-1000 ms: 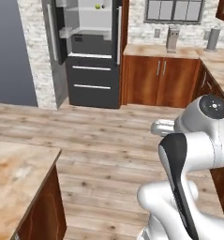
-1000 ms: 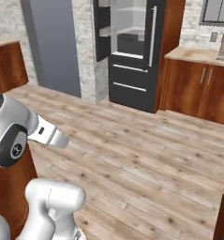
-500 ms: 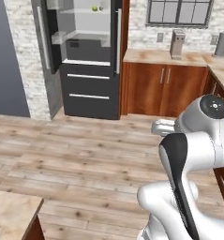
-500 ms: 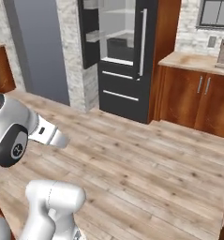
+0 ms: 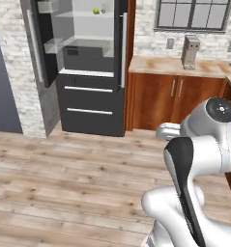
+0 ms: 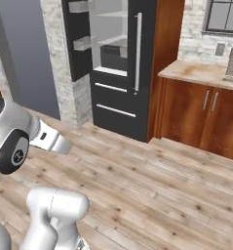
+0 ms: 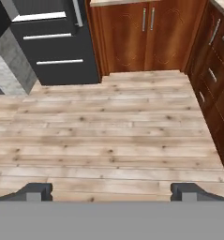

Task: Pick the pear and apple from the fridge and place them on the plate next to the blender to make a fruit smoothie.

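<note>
Fridge (image 5: 88, 72) stood at far wall, both doors swung open, pale interior showing, black drawers below. Small green fruit (image 5: 95, 10) sat on upper glass shelf, toward right side; second darker fruit (image 5: 103, 10) just beside it, too small to tell which. Gripper (image 7: 111, 191) hung above wooden floor (image 7: 108, 136), fingers spread wide, nothing between them. Wooden cabinets (image 5: 177, 101) flanked fridge's right side, counter (image 5: 177, 67) on top, grey appliance (image 5: 190, 51) near counter's back edge.
</note>
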Available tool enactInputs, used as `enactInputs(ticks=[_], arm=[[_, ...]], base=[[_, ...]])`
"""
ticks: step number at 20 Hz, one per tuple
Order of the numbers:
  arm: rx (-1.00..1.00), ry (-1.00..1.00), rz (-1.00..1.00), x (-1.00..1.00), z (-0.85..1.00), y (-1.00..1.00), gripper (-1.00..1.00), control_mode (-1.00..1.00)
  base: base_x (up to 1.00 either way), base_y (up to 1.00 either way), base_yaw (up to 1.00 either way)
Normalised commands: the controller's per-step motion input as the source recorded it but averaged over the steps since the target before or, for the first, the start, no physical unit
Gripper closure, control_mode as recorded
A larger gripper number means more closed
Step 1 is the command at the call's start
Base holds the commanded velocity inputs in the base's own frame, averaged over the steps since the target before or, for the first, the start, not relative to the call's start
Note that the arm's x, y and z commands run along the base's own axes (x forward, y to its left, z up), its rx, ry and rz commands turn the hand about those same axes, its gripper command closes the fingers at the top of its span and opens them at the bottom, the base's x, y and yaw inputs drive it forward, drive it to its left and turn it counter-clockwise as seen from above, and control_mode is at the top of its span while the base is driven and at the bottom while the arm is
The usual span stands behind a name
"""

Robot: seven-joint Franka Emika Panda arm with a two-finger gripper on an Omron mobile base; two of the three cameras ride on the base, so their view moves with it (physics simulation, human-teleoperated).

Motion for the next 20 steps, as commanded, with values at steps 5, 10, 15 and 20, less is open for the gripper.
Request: enactInputs(ticks=[5,10,15,20], arm=[[0.00,0.00,0.00,0.00,0.00,0.00,-1.00,1.00],[0.00,0.00,0.00,0.00,0.00,0.00,-1.00,1.00],[0.00,0.00,0.00,0.00,0.00,0.00,-1.00,1.00],[0.00,0.00,0.00,0.00,0.00,0.00,-1.00,1.00]], base=[[1.00,0.49,0.00],[1.00,0.95,-0.03],[1.00,1.00,-0.19],[1.00,0.98,-0.30]])
